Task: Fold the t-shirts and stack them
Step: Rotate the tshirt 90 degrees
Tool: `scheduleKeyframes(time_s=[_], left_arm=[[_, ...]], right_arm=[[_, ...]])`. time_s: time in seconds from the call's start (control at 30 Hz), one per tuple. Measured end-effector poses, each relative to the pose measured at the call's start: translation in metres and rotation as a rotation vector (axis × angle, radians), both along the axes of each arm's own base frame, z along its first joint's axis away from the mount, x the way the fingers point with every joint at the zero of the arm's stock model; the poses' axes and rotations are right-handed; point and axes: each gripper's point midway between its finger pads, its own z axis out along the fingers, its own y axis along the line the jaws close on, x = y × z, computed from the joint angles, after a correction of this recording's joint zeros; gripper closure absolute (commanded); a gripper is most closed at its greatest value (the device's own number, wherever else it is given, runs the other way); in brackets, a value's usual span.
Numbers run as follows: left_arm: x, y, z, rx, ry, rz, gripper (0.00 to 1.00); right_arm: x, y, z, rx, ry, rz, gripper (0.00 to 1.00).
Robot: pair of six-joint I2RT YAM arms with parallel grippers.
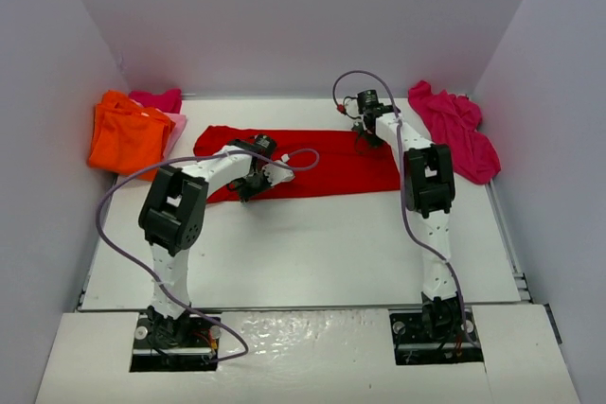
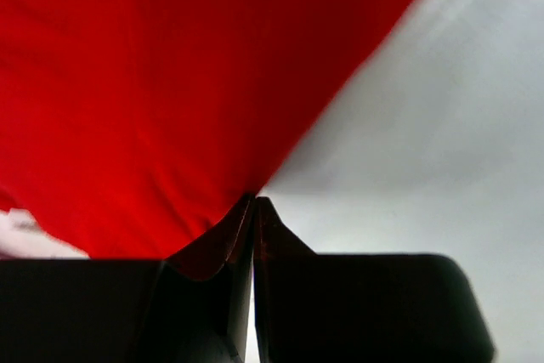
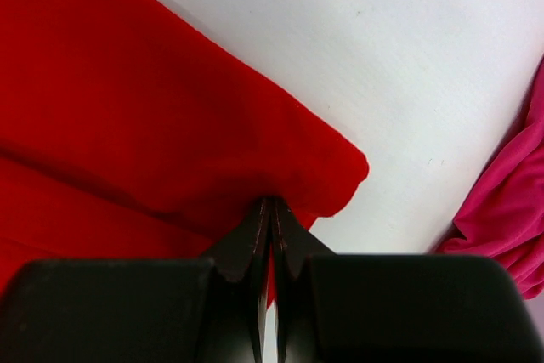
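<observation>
A red t-shirt (image 1: 322, 163) lies folded into a long band across the middle of the white table. My left gripper (image 1: 251, 184) is shut on the red t-shirt's near edge (image 2: 170, 125) at its left part. My right gripper (image 1: 365, 137) is shut on the red t-shirt's far right corner (image 3: 170, 142). An orange t-shirt (image 1: 125, 132) lies folded at the far left, with a pink one (image 1: 161, 99) partly under and behind it. A magenta t-shirt (image 1: 454, 130) lies crumpled at the far right and shows in the right wrist view (image 3: 510, 201).
White walls enclose the table on the left, back and right. A purple cable (image 1: 123, 224) loops beside the left arm. Bare white table surface (image 1: 312, 243) lies in front of the red shirt.
</observation>
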Motion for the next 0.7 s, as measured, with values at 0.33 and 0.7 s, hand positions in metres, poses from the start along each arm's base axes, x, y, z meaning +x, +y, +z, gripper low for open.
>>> scheduleKeyframes(time_s=[0.33,0.7], left_arm=[[0.043,0.019,-0.013,0.012,0.034,0.093,1.0],[0.107,0.04,-0.012,0.052,-0.038,0.24,1.0]], right_arm=[[-0.025,-0.007,-0.002,-0.039,0.082,0.053,1.0],[-0.138,-0.005,-0.006,-0.034,0.343,0.188,1.0]])
